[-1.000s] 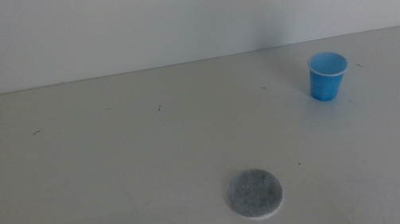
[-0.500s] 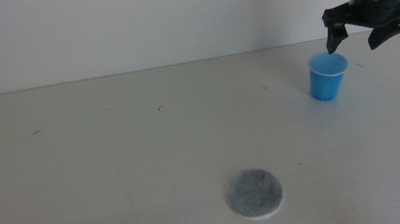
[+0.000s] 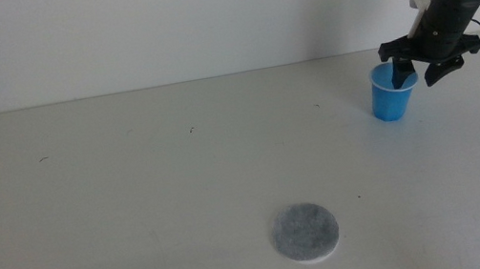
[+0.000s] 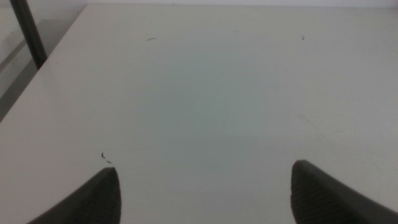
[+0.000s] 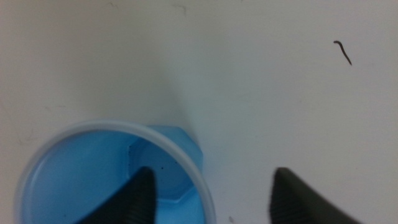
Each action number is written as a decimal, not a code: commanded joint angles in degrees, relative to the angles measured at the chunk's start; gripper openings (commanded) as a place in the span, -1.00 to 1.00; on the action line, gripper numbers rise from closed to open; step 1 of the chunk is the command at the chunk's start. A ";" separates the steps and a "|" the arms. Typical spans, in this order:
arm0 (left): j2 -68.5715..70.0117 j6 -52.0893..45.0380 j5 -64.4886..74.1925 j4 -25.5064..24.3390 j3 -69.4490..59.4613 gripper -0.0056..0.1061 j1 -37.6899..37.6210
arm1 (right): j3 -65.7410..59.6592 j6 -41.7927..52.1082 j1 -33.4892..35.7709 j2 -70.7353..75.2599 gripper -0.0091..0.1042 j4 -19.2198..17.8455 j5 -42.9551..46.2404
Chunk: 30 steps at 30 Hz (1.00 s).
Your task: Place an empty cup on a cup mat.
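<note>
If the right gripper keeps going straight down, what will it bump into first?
Most likely the cup. The right gripper is open with one jaw inside the cup's rim and one outside, so the cup's bottom or the table comes next; depth is hard to judge.

Colours I see on my feeds
Bright blue cup (image 3: 393,94) with pale rim; speckled grey cup mat (image 3: 305,232), whitish edge; white table (image 3: 152,187); dark right gripper (image 3: 419,69).

Bright, even, diffuse light throughout; white table (image 3: 133,190) close to washed out, without hard glare. Only faint, soft shadows under the cup (image 3: 393,93) and the mat (image 3: 305,232). Middle view fairly sharp. Left gripper (image 4: 205,186) dark and blurred. Cup rim soft, out of focus in right wrist view.
</note>
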<state>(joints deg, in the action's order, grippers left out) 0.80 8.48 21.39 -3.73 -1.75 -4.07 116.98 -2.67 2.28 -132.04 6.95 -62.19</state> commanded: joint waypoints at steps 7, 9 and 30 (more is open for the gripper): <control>0.73 0.62 -3.89 -0.02 0.34 0.98 0.06 | 1.96 0.90 -0.20 4.00 -0.86 0.08 1.25; 0.73 0.62 -3.89 -0.02 0.34 0.98 0.06 | 1.96 0.74 -0.20 4.32 -0.86 0.57 0.48; 0.73 0.62 -3.89 -0.02 0.34 0.98 0.06 | 0.95 0.18 2.65 23.23 -0.86 4.98 -7.23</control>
<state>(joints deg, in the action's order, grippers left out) 0.80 8.48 21.39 -3.73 -1.75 -4.07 116.84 -2.50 4.20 -113.71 11.00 -70.28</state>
